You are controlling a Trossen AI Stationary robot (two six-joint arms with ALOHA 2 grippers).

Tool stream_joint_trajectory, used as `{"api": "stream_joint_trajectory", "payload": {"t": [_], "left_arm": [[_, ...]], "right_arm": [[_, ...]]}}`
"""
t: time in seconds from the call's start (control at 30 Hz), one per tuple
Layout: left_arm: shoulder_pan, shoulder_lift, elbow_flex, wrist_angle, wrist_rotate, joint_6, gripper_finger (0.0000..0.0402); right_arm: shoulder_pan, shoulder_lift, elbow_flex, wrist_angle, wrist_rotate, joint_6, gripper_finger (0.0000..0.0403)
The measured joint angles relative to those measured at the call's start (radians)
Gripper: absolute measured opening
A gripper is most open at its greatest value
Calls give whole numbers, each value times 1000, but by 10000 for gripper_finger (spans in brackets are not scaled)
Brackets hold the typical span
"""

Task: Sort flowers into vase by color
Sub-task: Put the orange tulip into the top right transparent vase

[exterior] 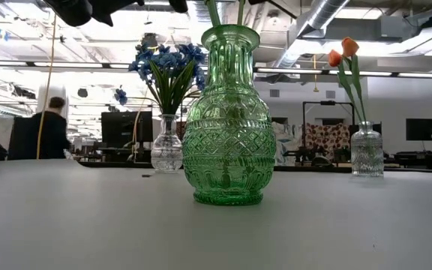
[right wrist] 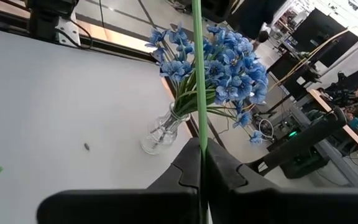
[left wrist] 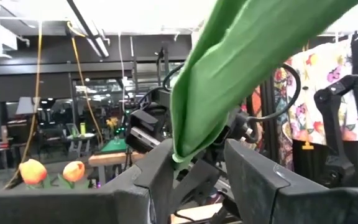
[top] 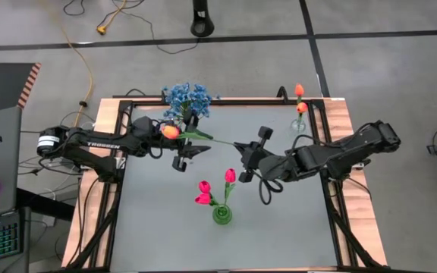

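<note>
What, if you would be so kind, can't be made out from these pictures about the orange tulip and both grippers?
- Left gripper: whether it grips the orange tulip firmly; the left wrist view shows only a green leaf between its fingers, filling the upper middle of the view.
- Right gripper: closed on the stem, but the blossom is cut off by the right wrist view's top edge.
- Low view: both grippers are mostly hidden above the top edge; the green vase blocks the middle.

A broad green leaf [left wrist: 241, 68] fills the middle, its lower end sitting between the two dark fingers [left wrist: 160, 177] of the left gripper [left wrist: 199, 171], which are set apart. Behind the fingers is dark machinery with a cable. Farther off, two orange tulips [left wrist: 53, 172] show low down, and a flower-print cloth [left wrist: 319, 87] hangs in the room.
</note>
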Motion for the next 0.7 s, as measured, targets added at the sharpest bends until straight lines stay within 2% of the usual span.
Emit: {"api": "stream_joint_trajectory", "payload": {"t": [0.2, 0.47, 0.7], "left_arm": [[-6, 0, 0, 0, -56, 1, 109], [-6, 0, 0, 0, -84, 1, 9], [-6, 0, 0, -2, -94, -11, 3]], "right_arm": [[0, -3, 0, 5, 0, 0, 35], [0, -3, 0, 6, 0, 0, 45], [0, -3, 0, 5, -1, 0, 46]]}}
